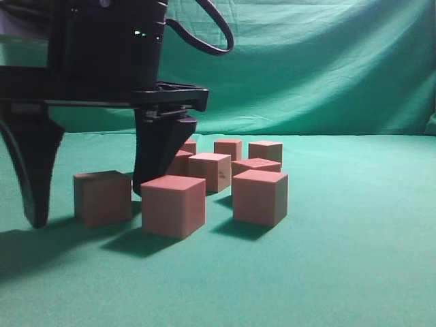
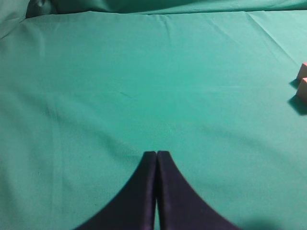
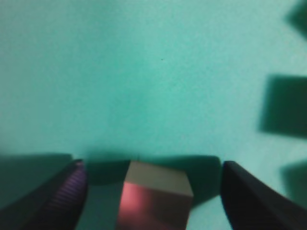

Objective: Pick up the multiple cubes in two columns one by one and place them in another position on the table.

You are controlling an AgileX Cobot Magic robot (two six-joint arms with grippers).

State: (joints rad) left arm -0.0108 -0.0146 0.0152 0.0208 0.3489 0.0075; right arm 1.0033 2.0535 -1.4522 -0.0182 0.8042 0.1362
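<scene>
Several reddish-pink cubes stand on the green table (image 1: 354, 259). One cube (image 1: 102, 197) sits apart at the left. My right gripper (image 1: 88, 204) is open and straddles it, one finger on each side, with gaps on both sides. The right wrist view shows this cube (image 3: 156, 201) between the open fingers of the right gripper (image 3: 152, 165). Other cubes stand close by: a near one (image 1: 174, 204), one to its right (image 1: 260, 196), and more behind (image 1: 210, 170). My left gripper (image 2: 156, 153) is shut and empty over bare cloth. Two cubes (image 2: 302, 81) show at that view's right edge.
A draped green backdrop (image 1: 327, 61) rises behind the table. The right finger of the open gripper stands close to the near cube and the cubes behind it. Dark shadows (image 3: 283, 105) fall at the right of the right wrist view.
</scene>
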